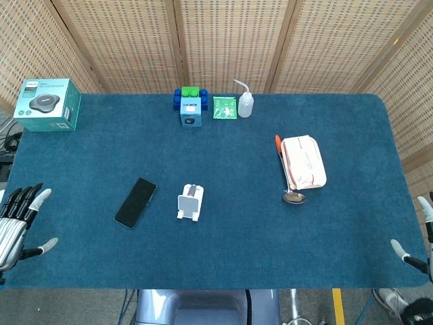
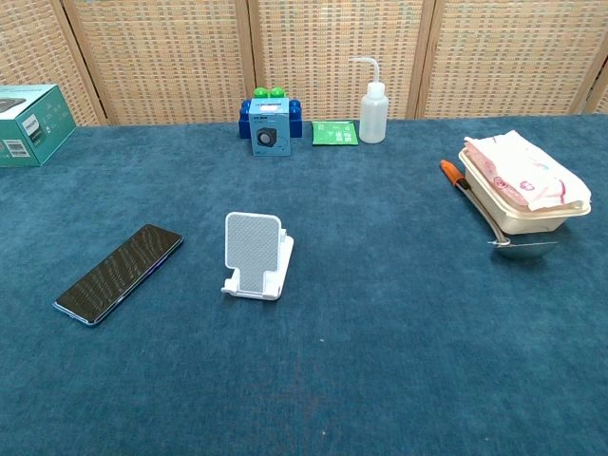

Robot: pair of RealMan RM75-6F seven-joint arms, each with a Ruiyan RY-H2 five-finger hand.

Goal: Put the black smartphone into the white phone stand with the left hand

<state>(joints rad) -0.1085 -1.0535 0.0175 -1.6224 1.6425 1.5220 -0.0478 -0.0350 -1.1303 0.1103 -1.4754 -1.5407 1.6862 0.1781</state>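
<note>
Black smartphone (image 1: 136,202) lies flat on the blue table (image 1: 223,257), screen up, a bit to the left of the middle. Just to its right stands the white phone stand (image 1: 190,202), near it but not touching. Nothing sits in the stand.

Your left hand (image 1: 19,220) is at the near left edge of the table, well apart from the phone. Its fingers are spread and it holds nothing. Your right hand (image 1: 418,252) peeks in at the near right edge. You can see only a couple of fingertips there, but the hand is open. The chest view shows no hands.

At the far left corner sits a green box (image 1: 47,103). At the far middle there is a toy of blue and green blocks (image 1: 191,105), then a green packet (image 1: 224,107), then a white squeeze bottle (image 1: 244,100). On the right is a tray with a pink and white pack (image 1: 304,161) on top. A spoon with an orange handle (image 1: 287,172) lies just beside it on its left.
</note>
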